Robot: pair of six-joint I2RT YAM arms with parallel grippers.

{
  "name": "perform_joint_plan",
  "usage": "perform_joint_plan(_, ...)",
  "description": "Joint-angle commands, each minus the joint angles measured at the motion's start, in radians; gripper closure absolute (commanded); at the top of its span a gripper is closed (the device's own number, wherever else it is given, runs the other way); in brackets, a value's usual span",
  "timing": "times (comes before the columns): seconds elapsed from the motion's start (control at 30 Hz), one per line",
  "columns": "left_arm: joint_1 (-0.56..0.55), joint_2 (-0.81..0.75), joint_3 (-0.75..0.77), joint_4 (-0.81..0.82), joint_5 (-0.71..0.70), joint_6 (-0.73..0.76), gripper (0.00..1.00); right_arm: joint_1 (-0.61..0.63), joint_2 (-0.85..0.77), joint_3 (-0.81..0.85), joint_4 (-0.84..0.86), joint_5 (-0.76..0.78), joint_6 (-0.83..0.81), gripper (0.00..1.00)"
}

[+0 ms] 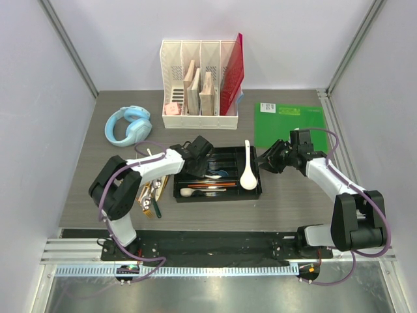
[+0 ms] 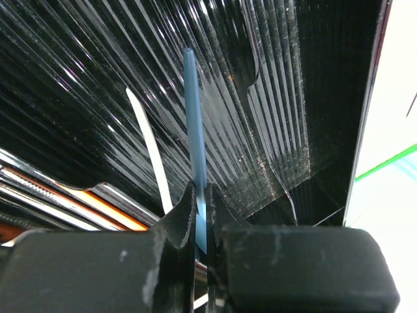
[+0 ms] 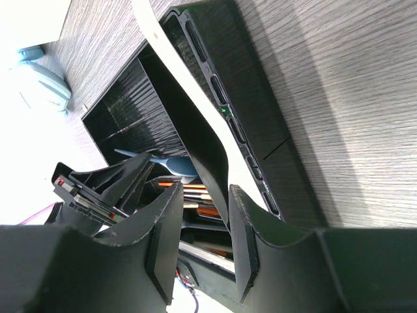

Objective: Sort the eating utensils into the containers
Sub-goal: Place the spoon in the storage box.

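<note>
The black tray sits mid-table with several utensils in its long compartments. My left gripper hangs low over the tray's ribbed floor, shut on the thin handle of a blue spoon. A white utensil handle lies beside it. The white ceramic spoon rests in the right end compartment. My right gripper is open by that spoon's handle, which is not between the fingers. More utensils lie on the table left of the tray.
A white slotted file organizer with a red folder stands at the back. Blue headphones lie back left. A green mat lies right of the tray, under my right arm. The tray's outer rim runs beside my right fingers.
</note>
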Motion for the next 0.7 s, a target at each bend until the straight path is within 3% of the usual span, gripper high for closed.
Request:
perform_joint_plan(0.0,-0.011,-0.017,0.012,-0.072,0.009,-0.006,0.98,0.002,-0.001,-0.003,0.02,-0.015,-0.004,0.6)
perform_joint_plan(0.3,-0.011,-0.06,-0.014,-0.139,-0.001,-0.026,0.93,0.003,0.013,0.003,0.027,-0.024,-0.006,0.6)
perform_joint_plan(0.43,-0.011,-0.079,-0.011,-0.15,-0.034,-0.026,1.0,0.009,0.007,0.0,0.03,-0.024,-0.001,0.6)
perform_joint_plan(0.67,-0.029,-0.071,0.038,-0.21,-0.037,-0.047,1.0,0.009,0.007,-0.007,0.048,-0.038,0.005,0.6)
